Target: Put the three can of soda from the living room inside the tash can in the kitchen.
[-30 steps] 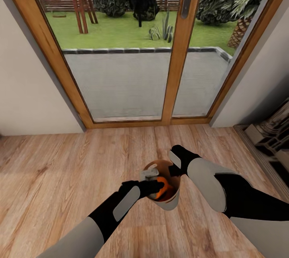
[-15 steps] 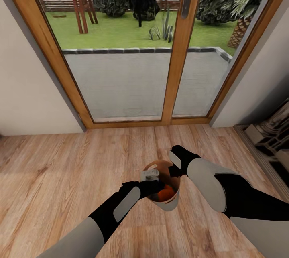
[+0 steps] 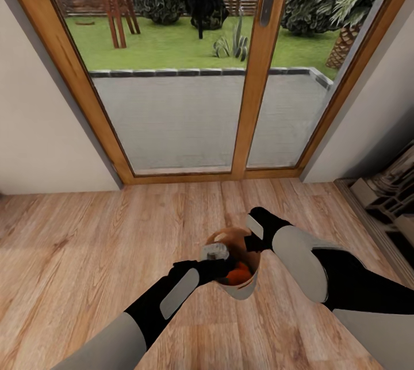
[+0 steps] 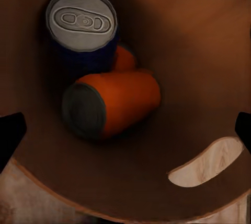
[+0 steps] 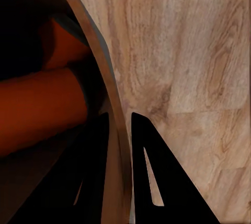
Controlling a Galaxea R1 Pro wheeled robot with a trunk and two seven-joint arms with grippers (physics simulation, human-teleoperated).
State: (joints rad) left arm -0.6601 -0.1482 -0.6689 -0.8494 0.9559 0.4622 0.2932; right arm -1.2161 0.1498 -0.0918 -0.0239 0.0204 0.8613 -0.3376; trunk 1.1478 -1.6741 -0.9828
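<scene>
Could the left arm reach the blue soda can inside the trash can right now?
Probably yes. The left gripper sits open above the trash can, and the blue soda can stands upright with nothing covering its top. An orange can lies tipped against it.

The bin [image 3: 238,286] hangs above bare wood floor [image 3: 75,255], open on every side of it. Its mouth is crowded: the left tool [image 3: 225,269] sits over the opening, its fingers spread wide with nothing between them, and the right tool [image 5: 119,145] pinches the bin wall between its two fingers — one inside, one outside.

Inside, the bottom is mostly taken: a blue can [image 4: 83,31] stands upright, an orange can [image 4: 112,104] lies on its side against it, and a second orange can [image 4: 125,58] shows behind them. Free room remains along the brown inner wall beside the cans.

Ahead, the wood-framed glass doors [image 3: 253,71] and pale walls [image 3: 40,128] close off the way; shelving [image 3: 391,191] stands at the right.
</scene>
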